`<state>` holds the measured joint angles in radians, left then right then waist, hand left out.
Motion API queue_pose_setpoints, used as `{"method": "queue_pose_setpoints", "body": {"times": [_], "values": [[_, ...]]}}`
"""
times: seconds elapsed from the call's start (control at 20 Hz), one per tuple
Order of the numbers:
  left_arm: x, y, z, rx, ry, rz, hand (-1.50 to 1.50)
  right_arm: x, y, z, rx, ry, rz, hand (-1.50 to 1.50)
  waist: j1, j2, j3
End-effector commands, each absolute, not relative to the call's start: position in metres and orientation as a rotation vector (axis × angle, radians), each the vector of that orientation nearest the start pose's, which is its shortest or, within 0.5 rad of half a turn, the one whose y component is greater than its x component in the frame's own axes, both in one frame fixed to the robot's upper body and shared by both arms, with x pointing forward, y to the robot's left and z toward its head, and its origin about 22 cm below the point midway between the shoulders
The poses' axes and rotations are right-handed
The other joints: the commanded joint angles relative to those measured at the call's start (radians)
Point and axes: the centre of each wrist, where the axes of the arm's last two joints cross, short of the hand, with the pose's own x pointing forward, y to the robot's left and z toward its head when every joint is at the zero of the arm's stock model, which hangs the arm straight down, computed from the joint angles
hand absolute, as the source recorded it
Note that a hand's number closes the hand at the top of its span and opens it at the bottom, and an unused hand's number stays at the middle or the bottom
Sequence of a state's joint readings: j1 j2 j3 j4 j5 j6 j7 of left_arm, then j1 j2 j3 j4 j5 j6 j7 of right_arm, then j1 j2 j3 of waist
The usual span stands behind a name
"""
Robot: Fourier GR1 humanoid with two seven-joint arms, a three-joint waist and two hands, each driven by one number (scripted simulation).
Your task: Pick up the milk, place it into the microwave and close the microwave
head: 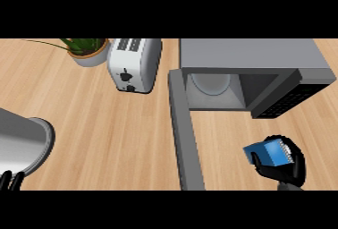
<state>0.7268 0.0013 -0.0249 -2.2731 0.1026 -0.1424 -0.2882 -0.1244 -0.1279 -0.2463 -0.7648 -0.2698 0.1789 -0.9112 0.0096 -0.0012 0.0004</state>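
Note:
A blue milk carton (267, 153) sits at the lower right, with my right hand (289, 168) curled round it from the right and below. The grey microwave (254, 58) stands at the upper right; its cavity (218, 89) is open and shows a round glass turntable. The microwave door (185, 134) swings out toward me as a long grey bar left of the carton. Only the fingertips of my left hand (10, 180) show at the lower left corner, pointing up.
A white toaster (134, 63) stands left of the microwave. A potted green plant (87, 50) sits behind it at the top left. A large metal pot (21, 145) fills the left edge. Bare wooden counter (112, 134) lies between pot and door.

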Motion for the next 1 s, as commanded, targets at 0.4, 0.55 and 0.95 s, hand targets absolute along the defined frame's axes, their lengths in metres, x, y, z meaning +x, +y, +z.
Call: {"method": "queue_pose_setpoints", "body": {"times": [0.4, 0.55, 0.95], "values": [[0.07, 0.276, 0.061, 0.108, -1.914, 0.11, -1.5, 0.289, -0.277, -0.092, 0.353, -1.852, 0.047, 1.5, 0.002, 0.0, -0.001], [0.056, 0.296, 0.064, 0.126, -1.91, 0.099, -1.5, 0.26, -0.29, -0.082, 0.388, -1.832, 0.045, 1.5, -0.011, -0.005, -0.002], [0.056, 0.293, 0.056, 0.091, -1.91, 0.11, -1.5, 0.236, -0.237, -0.021, 0.36, -1.832, 0.033, 1.5, -0.012, -0.003, -0.002]]}}
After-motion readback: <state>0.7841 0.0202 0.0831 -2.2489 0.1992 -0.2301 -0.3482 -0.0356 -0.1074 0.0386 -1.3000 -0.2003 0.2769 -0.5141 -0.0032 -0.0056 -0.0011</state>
